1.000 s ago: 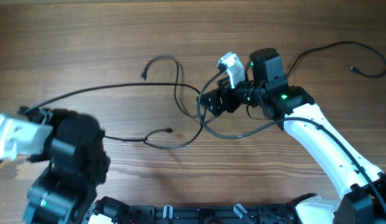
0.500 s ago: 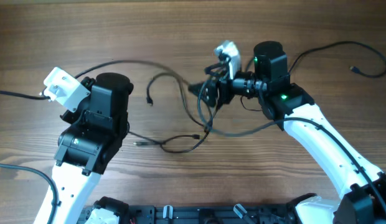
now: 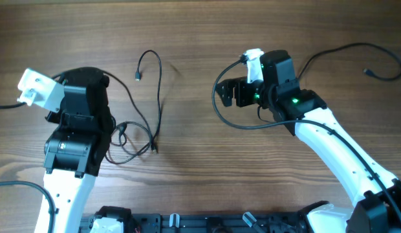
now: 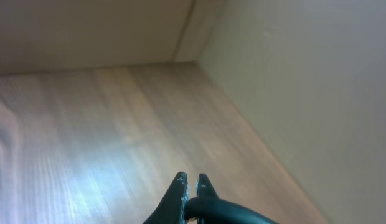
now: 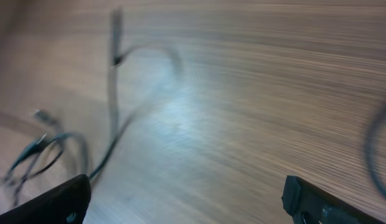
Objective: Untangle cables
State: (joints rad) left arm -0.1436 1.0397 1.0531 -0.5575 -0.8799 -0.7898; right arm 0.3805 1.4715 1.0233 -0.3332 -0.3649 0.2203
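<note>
Cables (image 3: 160,97): thin black cords on wooden table (image 3: 187,26). One hooked strand and a loose coil lie well to the left of right gripper (image 3: 222,93). Stray cord (image 3: 362,44) lies well to its right. Right gripper: fingers spread wide. Left gripper (image 4: 192,182), far left of right gripper: fingertips almost touching. They pinch a cord.

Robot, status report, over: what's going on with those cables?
Right gripper open, empty. Left gripper shut, holding a cord. Cables looped beside left arm, another far right.

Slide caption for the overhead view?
Thin black cables lie looped on the wooden table, left of the open right claw.
</note>
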